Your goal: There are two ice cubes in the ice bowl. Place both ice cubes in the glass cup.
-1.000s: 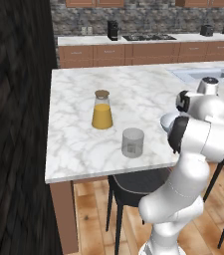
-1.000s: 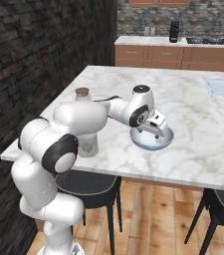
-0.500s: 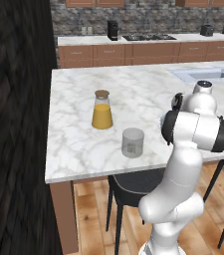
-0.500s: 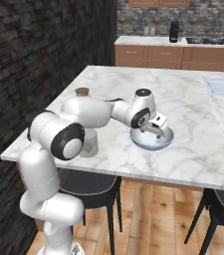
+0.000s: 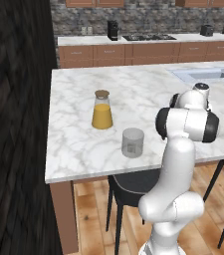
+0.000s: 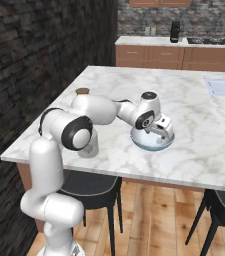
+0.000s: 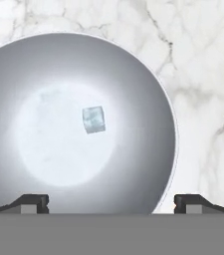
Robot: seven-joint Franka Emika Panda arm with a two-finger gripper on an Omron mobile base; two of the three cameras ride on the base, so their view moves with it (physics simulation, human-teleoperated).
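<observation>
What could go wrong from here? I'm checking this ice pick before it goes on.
1. The ice cube is small and pale on the ice bowl's smooth curved floor; it may slide away from the open gripper.
2. One cube shows clearly in the hand view; a second is hard to make out.
3. The glass cup stands near the counter edge beside the juice carafe; a swing could knock either.

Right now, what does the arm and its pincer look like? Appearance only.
A glossy white arm of rounded tubular links, with dark grey-black bands at the joints and a dark round cap on the wrist. No cables or markings are visible. The pincer ends in two small dark, blocky fingertips on a white hand body.
</observation>
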